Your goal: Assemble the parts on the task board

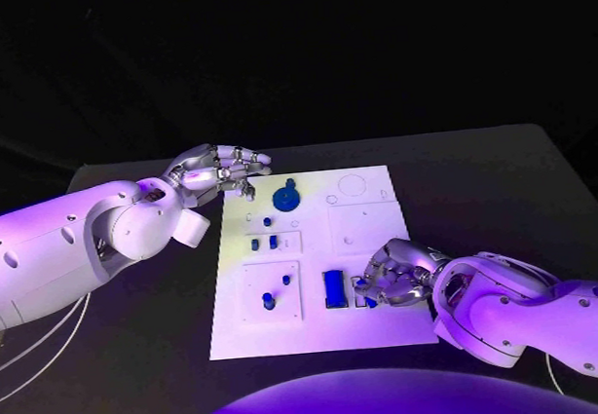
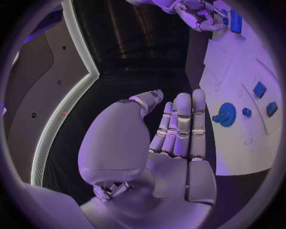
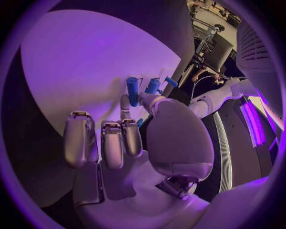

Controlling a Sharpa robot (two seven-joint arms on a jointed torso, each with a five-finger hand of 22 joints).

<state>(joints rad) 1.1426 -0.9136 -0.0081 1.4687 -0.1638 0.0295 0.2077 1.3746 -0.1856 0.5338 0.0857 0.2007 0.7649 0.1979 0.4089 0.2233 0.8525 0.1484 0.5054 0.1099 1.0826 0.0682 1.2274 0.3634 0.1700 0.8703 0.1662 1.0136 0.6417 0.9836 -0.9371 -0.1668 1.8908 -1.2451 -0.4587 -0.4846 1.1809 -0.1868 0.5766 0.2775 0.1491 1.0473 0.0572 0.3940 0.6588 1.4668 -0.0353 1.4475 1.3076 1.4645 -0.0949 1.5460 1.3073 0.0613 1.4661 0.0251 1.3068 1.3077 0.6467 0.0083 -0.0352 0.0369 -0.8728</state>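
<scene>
the flat white task board (image 1: 374, 259) lies on the black counter (image 1: 494, 180); left hand (image 1: 223, 172) hovers empty with fingers apart, right hand (image 1: 397, 275) hovers over the board, grip unclear.

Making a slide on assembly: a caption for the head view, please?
Right robot hand works at blue parts on the white task board; left robot hand hovers open by its far corner.

Violet light washes everything, brightest on the task board (image 1: 367, 260) and white arms; the room behind is black. Wrist views bend hard at their rims. Shadow beneath the right hand (image 1: 397, 275) perhaps hides small detail.
</scene>
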